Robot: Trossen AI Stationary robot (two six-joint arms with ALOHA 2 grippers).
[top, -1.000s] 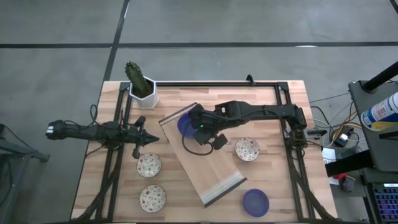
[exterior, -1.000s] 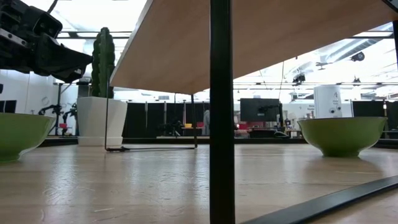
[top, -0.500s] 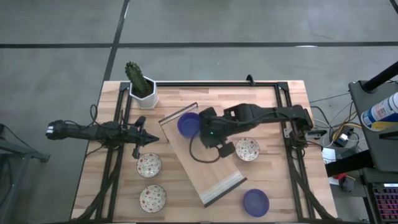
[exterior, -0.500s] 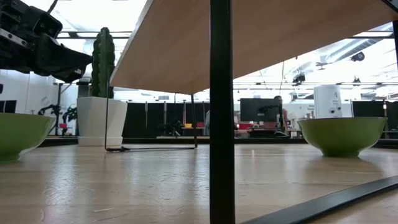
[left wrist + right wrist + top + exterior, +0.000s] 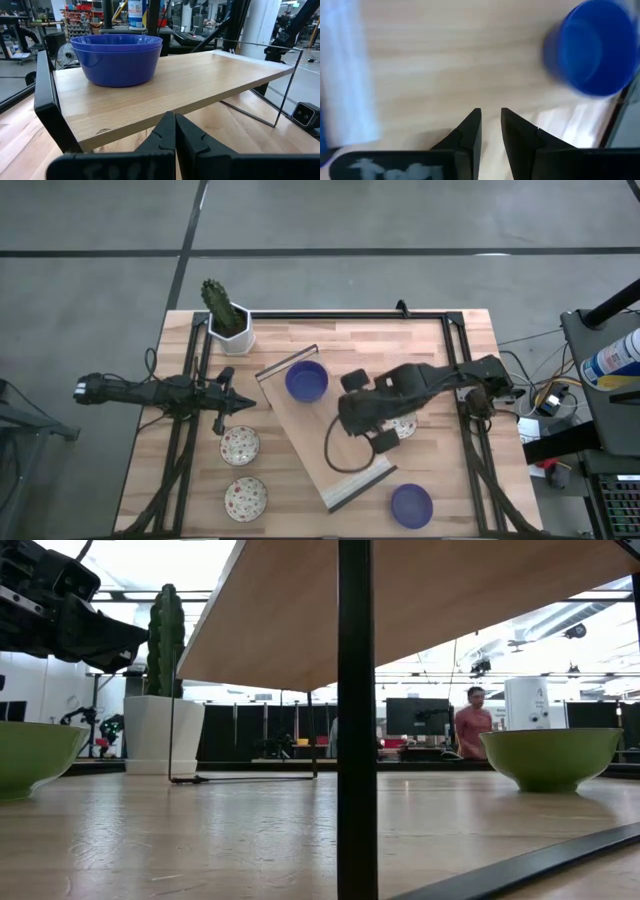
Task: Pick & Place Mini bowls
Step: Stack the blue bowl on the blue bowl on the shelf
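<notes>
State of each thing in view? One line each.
blue stack: two bowls nested, upright on the raised board
single blue bowl: upright, on the table
speckled bowls: upright, on the table
left gripper: shut, empty
right gripper: slightly open, empty
cactus pot: upright

A cactus [image 5: 218,302] is standing in a white pot [image 5: 233,334] at the tabletop's [image 5: 430,355] upper left; a raised board [image 5: 330,442] is lying diagonally at centre.
</notes>
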